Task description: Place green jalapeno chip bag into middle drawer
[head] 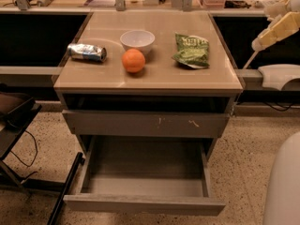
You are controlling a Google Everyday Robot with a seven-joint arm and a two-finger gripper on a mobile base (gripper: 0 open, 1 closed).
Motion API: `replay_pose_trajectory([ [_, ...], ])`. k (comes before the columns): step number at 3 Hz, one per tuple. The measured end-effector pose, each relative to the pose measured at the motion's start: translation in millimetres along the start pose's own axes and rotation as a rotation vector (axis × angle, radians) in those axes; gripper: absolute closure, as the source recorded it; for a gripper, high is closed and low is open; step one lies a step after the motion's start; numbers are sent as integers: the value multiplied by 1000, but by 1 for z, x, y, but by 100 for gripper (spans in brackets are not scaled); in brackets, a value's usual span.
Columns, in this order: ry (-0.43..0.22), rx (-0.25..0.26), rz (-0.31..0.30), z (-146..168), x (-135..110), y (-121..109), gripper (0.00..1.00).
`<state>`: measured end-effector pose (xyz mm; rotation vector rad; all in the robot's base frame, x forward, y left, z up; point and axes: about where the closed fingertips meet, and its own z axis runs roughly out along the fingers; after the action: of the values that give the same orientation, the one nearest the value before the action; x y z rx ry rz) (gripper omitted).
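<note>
The green jalapeno chip bag lies flat on the right side of the cabinet's tan top, right of the white bowl. The middle drawer is pulled out below, wide and grey, with nothing inside it. Above it sits a shut grey drawer front with pale scratch marks. My gripper is at the far right edge, up in the air, to the right of the bag and apart from it.
An orange sits in front of the bowl. A crushed silver-blue can lies at the left of the top. A white rounded body part fills the lower right corner. A dark stand is at the left.
</note>
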<state>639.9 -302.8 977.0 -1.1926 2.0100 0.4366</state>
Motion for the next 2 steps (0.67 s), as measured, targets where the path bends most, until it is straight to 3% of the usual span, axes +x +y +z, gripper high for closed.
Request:
replay_pose_trajectory([
  [1,0,0,0,0,0,0,0],
  [2,-26,90,11,2,-7,-25,0],
])
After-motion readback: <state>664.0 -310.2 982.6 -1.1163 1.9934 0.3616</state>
